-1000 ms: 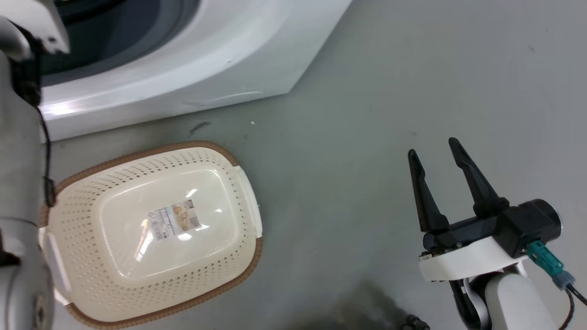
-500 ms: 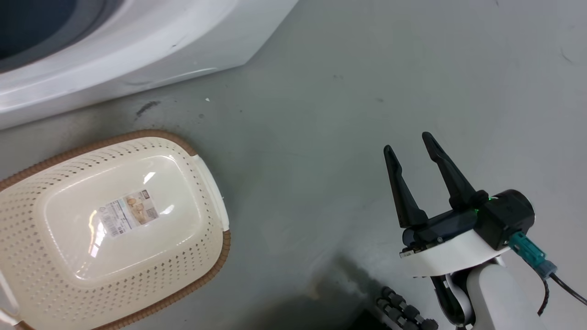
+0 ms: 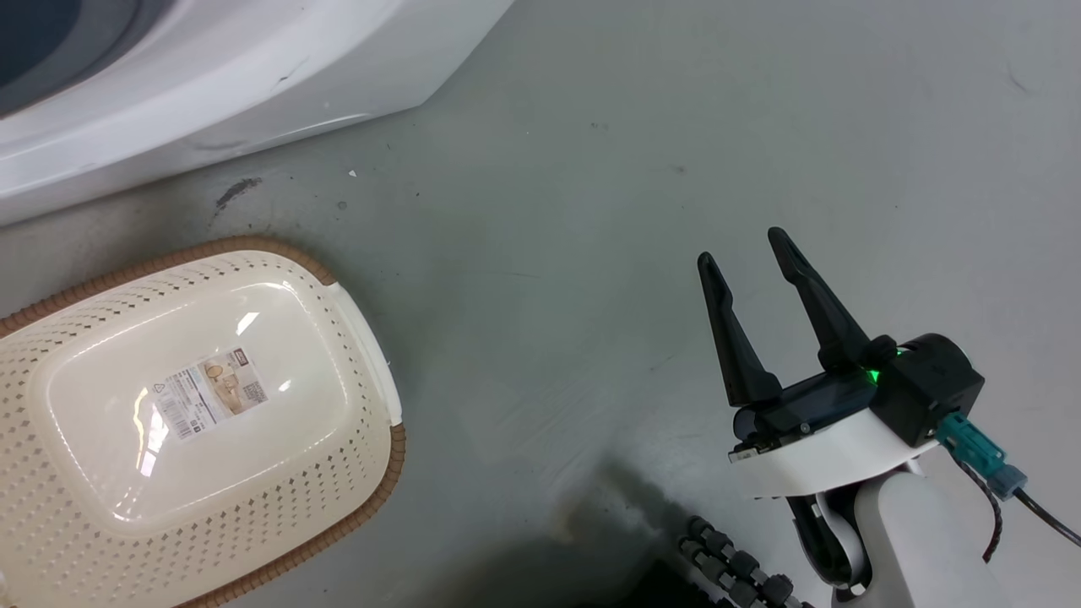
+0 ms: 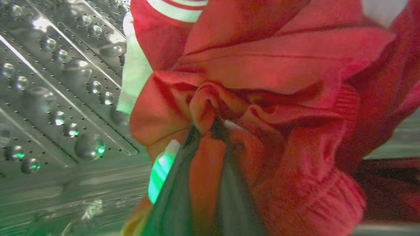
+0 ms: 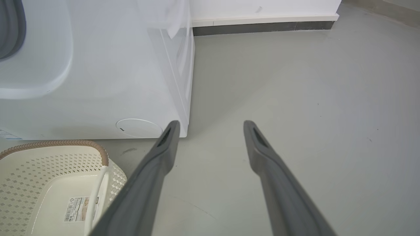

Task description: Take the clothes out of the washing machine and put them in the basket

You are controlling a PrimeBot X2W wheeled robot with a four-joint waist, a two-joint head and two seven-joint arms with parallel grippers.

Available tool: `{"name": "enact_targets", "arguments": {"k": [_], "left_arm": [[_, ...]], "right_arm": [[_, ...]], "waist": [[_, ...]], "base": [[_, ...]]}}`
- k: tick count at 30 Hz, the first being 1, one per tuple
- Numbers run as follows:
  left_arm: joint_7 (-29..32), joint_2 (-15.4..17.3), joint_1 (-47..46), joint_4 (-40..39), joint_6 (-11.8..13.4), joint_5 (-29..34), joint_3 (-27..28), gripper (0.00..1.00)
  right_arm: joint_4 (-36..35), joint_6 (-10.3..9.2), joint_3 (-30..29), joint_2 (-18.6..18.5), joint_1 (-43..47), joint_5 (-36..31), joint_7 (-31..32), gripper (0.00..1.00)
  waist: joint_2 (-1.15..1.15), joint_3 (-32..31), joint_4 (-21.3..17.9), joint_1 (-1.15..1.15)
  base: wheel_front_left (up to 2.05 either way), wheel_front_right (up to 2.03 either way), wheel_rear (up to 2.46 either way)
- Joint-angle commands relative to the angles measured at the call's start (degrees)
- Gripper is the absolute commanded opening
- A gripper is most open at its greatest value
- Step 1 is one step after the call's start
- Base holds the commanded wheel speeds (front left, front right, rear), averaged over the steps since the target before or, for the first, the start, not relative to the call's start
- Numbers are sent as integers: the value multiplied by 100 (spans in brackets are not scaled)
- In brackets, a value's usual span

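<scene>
Inside the perforated steel drum [image 4: 49, 82], my left gripper [image 4: 211, 129] is shut on a fold of the clothes [image 4: 262, 75], a bright red bundle with white stripes. Red fabric bunches tightly around its two dark fingers. The washing machine [image 3: 211, 84] stands white at the upper left of the head view, and its front and side [image 5: 98, 82] face the right wrist camera. On the floor just in front of it sits the cream basket [image 3: 359, 439] with a brown rim [image 5: 49, 143]; nothing but a label sticker lies inside. My right gripper [image 3: 741, 245] hovers open over the floor, right of the basket, its fingers [image 5: 164, 154] spread apart.
Grey floor [image 3: 591, 169] stretches to the right of the machine and basket. A dark ribbed hose [image 3: 735, 570] lies at the bottom edge near my right arm. A white wall with a dark skirting strip [image 5: 262, 26] runs behind the machine.
The head camera has turned, so the basket and machine sit further left in the picture and the pale left forearm has left it. The right gripper stays open.
</scene>
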Motion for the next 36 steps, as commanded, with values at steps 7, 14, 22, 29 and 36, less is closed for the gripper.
{"name": "enact_targets", "arguments": {"k": [7,14,22,29,36], "left_arm": [[-865,33,663,-623,353,-130,111,0],[-2190,-50,1294,-830,487,-321,210,0],[-3508,-415,1978,-375,548,-637,323,0],[-4268,-736,2592,114,460,-965,466,0],[-4576,-1090,3173,240,354,-1169,492,0]], "right_arm": [[17,-5,-107,15,-51,-34,-11,100],[-20,-5,-285,15,87,-170,-12,100],[77,-5,-440,11,297,-269,-4,100],[57,-6,-665,11,637,-371,135,100],[-98,-5,-883,12,1024,-442,349,100]], "waist": [[0,-283,101,0],[0,-760,337,0],[0,-1522,601,0],[0,-2257,791,0],[0,-2946,1029,0]], "base": [[0,0,0],[0,0,0],[0,0,0],[0,0,0],[0,0,0]]}}
